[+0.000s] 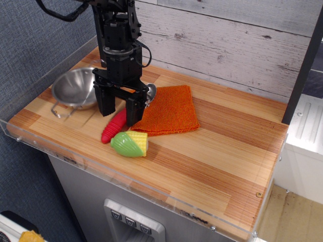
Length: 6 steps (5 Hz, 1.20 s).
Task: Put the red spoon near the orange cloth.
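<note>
- One black robot arm descends from the upper left; its single hand (119,107) has two fingers (133,112) spread apart, one on each side of the spoon's handle, gripping nothing.
- One red spoon (115,125) lies on the counter (217,151). The ribbed red handle points toward the front-left edge; the silver bowl end (150,91) shows behind the right-hand finger. The middle of the spoon is hidden by the hand.
- One orange cloth (169,109), square and flat, lies just beside the spoon on the side away from the steel bowl. The spoon runs along the cloth's near-left edge; whether the two touch cannot be told.
- One toy corn (129,143), green with a yellow end, lies on its side in front of the cloth, its green part just beside the tip of the spoon handle.
- One steel bowl (74,89) with a wire handle sits upright at the counter's left end, near the hand and apart from the cloth.
- One clear plastic rim (30,140) runs along the counter's left and front edges.
- One grey plank wall (227,40) stands behind the counter.
</note>
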Each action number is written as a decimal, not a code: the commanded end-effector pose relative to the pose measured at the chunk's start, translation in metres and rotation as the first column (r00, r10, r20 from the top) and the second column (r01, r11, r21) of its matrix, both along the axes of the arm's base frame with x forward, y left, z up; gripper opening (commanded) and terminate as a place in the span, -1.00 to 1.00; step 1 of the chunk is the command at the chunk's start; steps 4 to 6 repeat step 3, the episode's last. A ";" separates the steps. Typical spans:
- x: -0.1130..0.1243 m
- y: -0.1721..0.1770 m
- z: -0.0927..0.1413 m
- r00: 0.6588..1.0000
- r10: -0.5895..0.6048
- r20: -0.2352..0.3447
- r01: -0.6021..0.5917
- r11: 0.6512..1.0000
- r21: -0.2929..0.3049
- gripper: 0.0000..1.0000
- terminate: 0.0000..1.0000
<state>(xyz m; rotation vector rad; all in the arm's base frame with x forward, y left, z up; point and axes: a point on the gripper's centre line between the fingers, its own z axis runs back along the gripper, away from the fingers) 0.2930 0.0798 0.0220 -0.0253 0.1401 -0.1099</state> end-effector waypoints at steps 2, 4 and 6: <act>0.008 -0.012 0.060 0.985 -0.062 0.161 0.046 0.994 0.104 1.00 -1.00; 0.013 -0.016 0.103 0.960 -0.093 0.265 0.055 0.988 0.144 1.00 1.00; 0.013 -0.016 0.103 0.960 -0.093 0.265 0.055 0.988 0.144 1.00 1.00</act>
